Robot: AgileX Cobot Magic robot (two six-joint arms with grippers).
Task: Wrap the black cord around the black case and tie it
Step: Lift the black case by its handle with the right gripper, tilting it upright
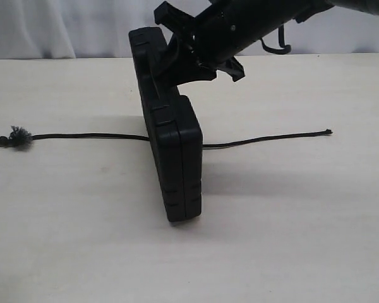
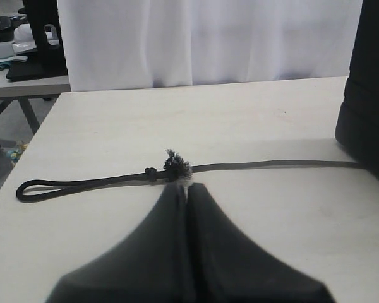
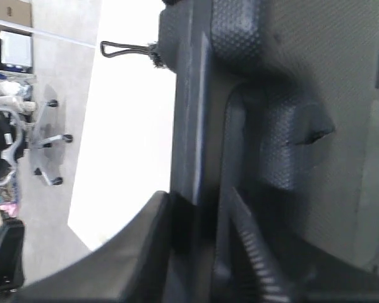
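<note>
The black case (image 1: 174, 158) stands on its narrow edge in the middle of the table. My right gripper (image 1: 177, 63) is partly open at its upper handle end; in the right wrist view the gripper (image 3: 199, 214) is right at the case (image 3: 290, 76). The black cord (image 1: 88, 136) lies straight across the table and passes the case at its base. The frayed knot (image 1: 18, 137) is far left and the knotted tip (image 1: 328, 132) at the right. My left gripper (image 2: 186, 185) is shut and empty, its tips well above the table. It is outside the exterior view.
The cord's looped end (image 2: 35, 189) lies close to the table's left edge. A white curtain (image 1: 63, 25) hangs behind the table. Beyond the table stand a second desk with clutter (image 2: 25, 50) and a chair base (image 3: 47, 139) on the floor.
</note>
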